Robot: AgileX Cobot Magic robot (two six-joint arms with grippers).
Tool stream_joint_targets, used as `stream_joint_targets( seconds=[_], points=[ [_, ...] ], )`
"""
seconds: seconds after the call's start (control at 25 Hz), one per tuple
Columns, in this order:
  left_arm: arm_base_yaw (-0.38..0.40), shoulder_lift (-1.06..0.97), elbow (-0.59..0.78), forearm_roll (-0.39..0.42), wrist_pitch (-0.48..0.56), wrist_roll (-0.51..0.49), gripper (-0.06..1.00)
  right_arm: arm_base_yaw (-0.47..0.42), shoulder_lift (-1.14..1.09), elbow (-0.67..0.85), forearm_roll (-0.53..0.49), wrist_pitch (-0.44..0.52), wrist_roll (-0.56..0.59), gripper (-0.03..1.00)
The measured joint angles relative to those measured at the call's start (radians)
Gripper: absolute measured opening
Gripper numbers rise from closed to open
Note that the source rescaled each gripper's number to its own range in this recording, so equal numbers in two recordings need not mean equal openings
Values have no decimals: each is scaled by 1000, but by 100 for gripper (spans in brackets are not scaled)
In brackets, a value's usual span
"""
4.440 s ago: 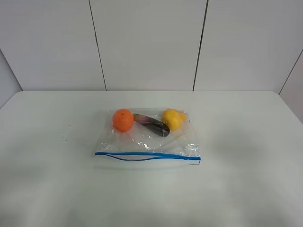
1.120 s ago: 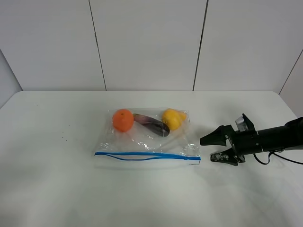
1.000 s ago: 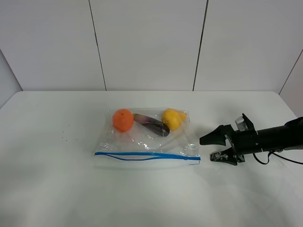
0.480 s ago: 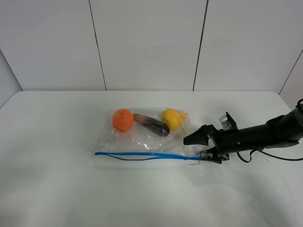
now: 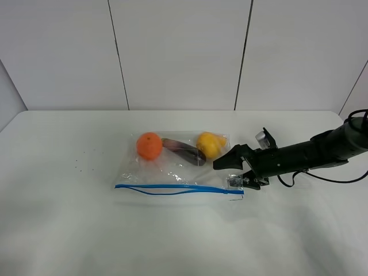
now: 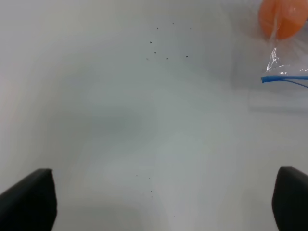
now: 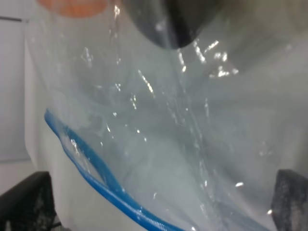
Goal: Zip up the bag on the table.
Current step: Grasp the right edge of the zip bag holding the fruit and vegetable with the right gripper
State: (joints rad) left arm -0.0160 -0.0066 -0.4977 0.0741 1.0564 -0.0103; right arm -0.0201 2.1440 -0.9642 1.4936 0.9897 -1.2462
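Note:
The clear bag (image 5: 178,169) lies mid-table (image 5: 57,230), its blue zipper strip (image 5: 172,188) along the front edge. An orange (image 5: 149,145), a dark eggplant (image 5: 185,152) and a yellow pear (image 5: 210,144) show through at the back. My right gripper (image 5: 225,173) is open, its fingers astride the bag's right end near the zipper's right tip. The right wrist view shows crinkled plastic (image 7: 192,134), the zipper strip (image 7: 103,190) and the eggplant (image 7: 168,19) close up. My left gripper (image 6: 161,199) is open over bare table; the zipper's left end (image 6: 284,78) and the orange (image 6: 284,17) lie beyond it.
A white panelled wall (image 5: 178,52) stands behind the table. Small dark specks (image 5: 76,167) mark the tabletop left of the bag. The right arm and its cable (image 5: 322,155) stretch in from the right edge.
The right arm has come in from the right and moved left, until its open fingers reach the bag's right end. The bag has not moved.

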Motion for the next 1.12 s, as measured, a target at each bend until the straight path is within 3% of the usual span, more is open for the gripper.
stream_joint_targets(
  seconds=[0.4, 0.52, 0.8, 1.12],
  points=[
    [0, 0, 0, 0, 0, 0, 100, -1, 0, -1, -92, -7, 46, 98],
    [0, 0, 0, 0, 0, 0, 100, -1, 0, -1, -94, -7, 46, 85],
    [0, 0, 0, 0, 0, 0, 100, -1, 0, -1, -94, -8, 46, 33],
    [0, 0, 0, 0, 0, 0, 100, -1, 0, -1, -95, -8, 44, 8]
  ],
)
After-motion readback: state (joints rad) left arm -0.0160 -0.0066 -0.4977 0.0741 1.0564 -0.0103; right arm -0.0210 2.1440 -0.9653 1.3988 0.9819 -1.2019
